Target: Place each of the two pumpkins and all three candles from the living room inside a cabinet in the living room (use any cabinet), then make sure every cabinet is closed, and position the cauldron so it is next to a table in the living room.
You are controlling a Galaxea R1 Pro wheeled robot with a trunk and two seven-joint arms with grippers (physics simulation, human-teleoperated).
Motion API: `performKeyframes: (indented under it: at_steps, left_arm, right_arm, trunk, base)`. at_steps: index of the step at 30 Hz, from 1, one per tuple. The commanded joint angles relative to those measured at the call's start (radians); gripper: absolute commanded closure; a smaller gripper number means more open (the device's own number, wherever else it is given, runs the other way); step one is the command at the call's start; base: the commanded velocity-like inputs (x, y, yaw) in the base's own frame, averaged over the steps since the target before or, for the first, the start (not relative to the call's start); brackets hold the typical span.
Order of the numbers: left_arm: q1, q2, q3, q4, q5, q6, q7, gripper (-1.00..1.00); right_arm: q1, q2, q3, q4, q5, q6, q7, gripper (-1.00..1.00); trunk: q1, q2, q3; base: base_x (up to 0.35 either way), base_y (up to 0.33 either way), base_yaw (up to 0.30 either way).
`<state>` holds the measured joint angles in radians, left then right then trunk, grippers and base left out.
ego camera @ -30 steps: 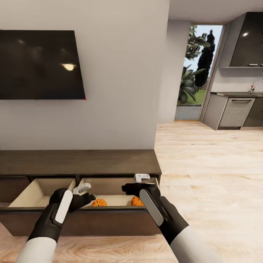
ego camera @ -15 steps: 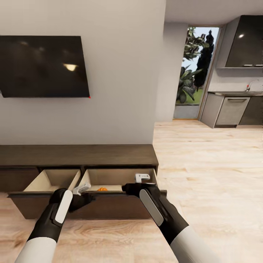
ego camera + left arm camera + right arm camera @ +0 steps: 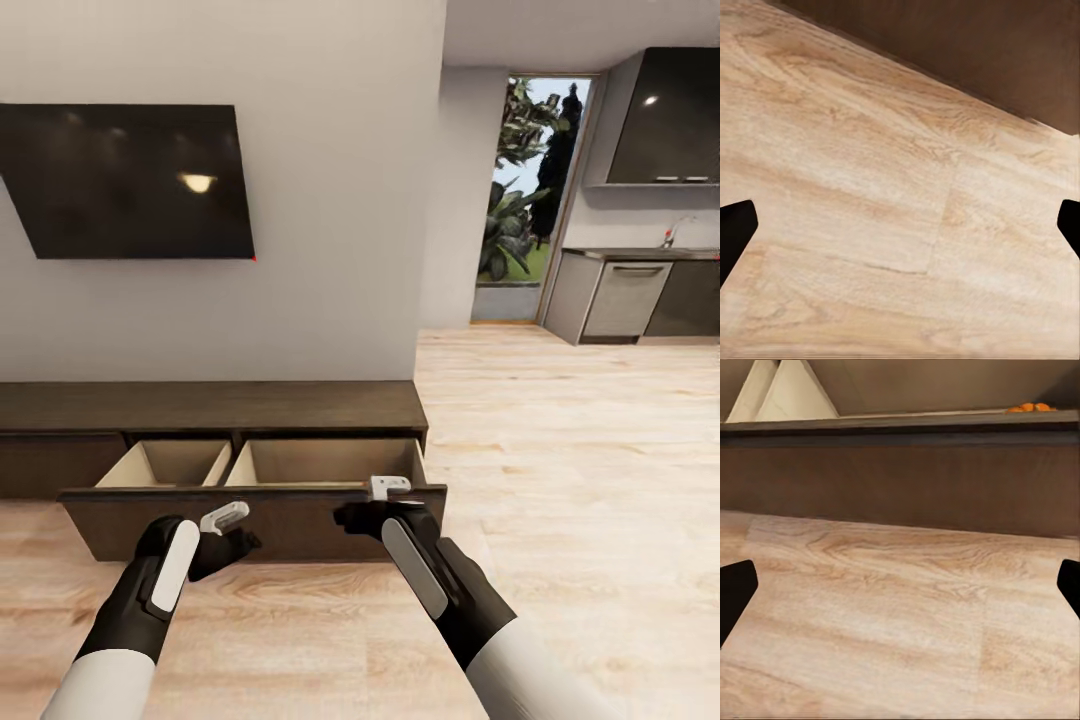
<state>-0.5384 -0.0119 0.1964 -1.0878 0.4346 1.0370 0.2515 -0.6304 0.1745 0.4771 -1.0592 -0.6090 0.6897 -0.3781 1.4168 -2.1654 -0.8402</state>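
The long, low dark-brown wood cabinet (image 3: 215, 405) stands against the wall under the black wall TV (image 3: 130, 180), with its wide drawer (image 3: 250, 505) pulled out over the light wood plank floor (image 3: 560, 470), pale beige inside and divided into 2 compartments. In the right wrist view a sliver of bright-orange pumpkin (image 3: 1029, 407) peeks over the drawer's front edge, so at least 1 pumpkin lies inside (the other cannot be made out). The drawer front lies straight ahead of both arms, its long axis running across them; pushing it away toward the wall would close it. The left gripper (image 3: 228, 518) and the right gripper (image 3: 385, 490) hover just before that front panel, forearms reaching forward and low, the right seemingly nearer. Both grippers are spread wide and hold nothing.
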Motion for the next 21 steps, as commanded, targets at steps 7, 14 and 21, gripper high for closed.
performKeyframes:
  at_steps: [7,14,21]
  left_arm:
    - [0.0,-0.003,-0.003,0.005,-0.006,-0.007,0.004,-1.0]
    - [0.0,0.0,-0.015,0.077,-0.014,-0.075,0.009,-1.0]
    - [-0.001,0.004,-0.126,0.251,-0.07,-0.408,0.007,-1.0]
  right_arm:
    - [0.0,0.0,-0.003,0.102,0.001,-0.006,-0.001,-1.0]
    - [0.0,0.0,-0.062,0.16,0.009,-0.049,0.005,-1.0]
    - [0.0,0.0,-0.071,0.216,0.023,-0.149,0.009,-1.0]
  trunk:
    - [0.027,-0.049,-0.022]
    - [0.054,-0.098,-0.044]
    - [0.081,-0.147,-0.066]
  base:
    - [-0.052,0.0,0.0]
    - [-0.002,0.0,0.0]
    - [0.0,0.0,0.0]
